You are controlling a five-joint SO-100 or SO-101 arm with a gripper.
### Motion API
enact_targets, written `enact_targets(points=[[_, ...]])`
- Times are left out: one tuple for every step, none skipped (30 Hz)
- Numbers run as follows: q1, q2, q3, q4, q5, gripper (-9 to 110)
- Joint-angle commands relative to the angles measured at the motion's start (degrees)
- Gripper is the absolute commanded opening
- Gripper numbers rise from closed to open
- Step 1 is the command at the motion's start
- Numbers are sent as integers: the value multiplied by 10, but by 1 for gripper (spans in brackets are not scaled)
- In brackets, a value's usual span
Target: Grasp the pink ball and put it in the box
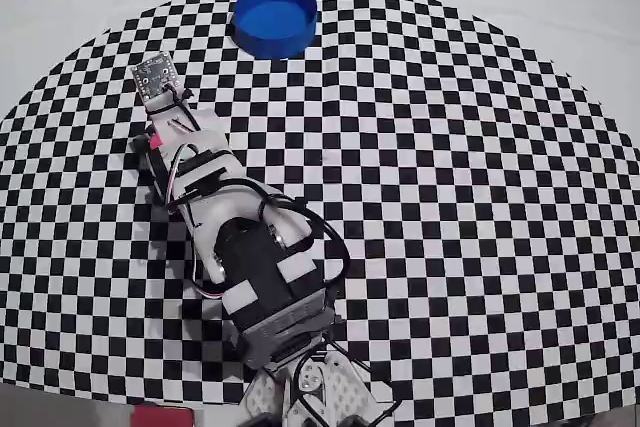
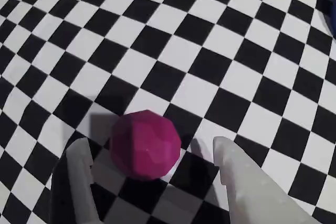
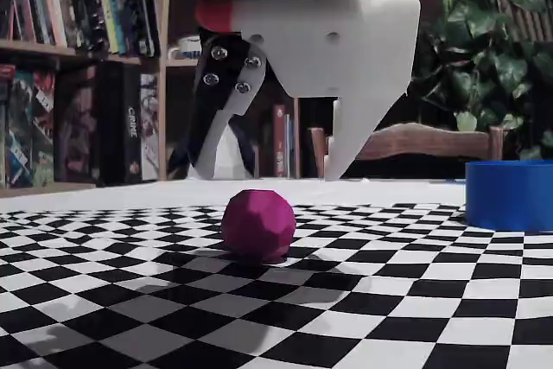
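We see the pink ball (image 2: 145, 144) lying on the checkered surface (image 2: 210, 40), and in the wrist view it sits between the two white fingertips (image 2: 84, 166), a little nearer to the left one. In the fixed view the pink ball (image 3: 258, 225) rests on the surface (image 3: 389, 300) while the gripper (image 3: 276, 174) hangs above it, with its tips over the top of the ball and not touching it. The jaws are open, wider than the ball, and they hold nothing.

The box (image 1: 275, 17) stands at the far edge of the checkered cloth in the overhead view, well apart from the arm (image 1: 250, 257), whose head points toward the far left. The ball itself is hidden under the arm in that view. In the fixed view the box (image 3: 510, 194) is to the right of the ball, and it looks empty as far as we can see.

We judge that the step in hand is the descent for the grasp. To do it well, we should lower the jaws straight down until the tips pass the middle of the ball, and shift slightly so the ball is centred. A ball rolls easily, so one fingertip touching first could push it away. We should close slowly and lift only when both sides press it.
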Motion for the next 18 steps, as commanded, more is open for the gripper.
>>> enact_targets(points=[[-5,-3,-28,-7,3,27],[-6,-4,-29,-7,3,27],[-6,-6,-31,-7,3,27],[-6,-9,-33,-7,3,27],[-6,-10,-34,-7,3,27],[-6,-11,-35,-7,3,27],[-6,-12,-36,-7,3,27],[-6,-14,-37,-7,3,27],[-6,-15,-39,-7,3,27],[-6,-16,-39,-7,3,27],[-5,-18,-40,-7,3,27],[-5,-18,-40,-7,3,27],[-6,-19,-41,-7,3,27],[-6,-19,-41,-7,3,27],[-6,-20,-41,-7,3,27],[-6,-20,-41,-7,3,27],[-7,-20,-41,-7,3,27],[-7,-21,-42,-7,3,27]])
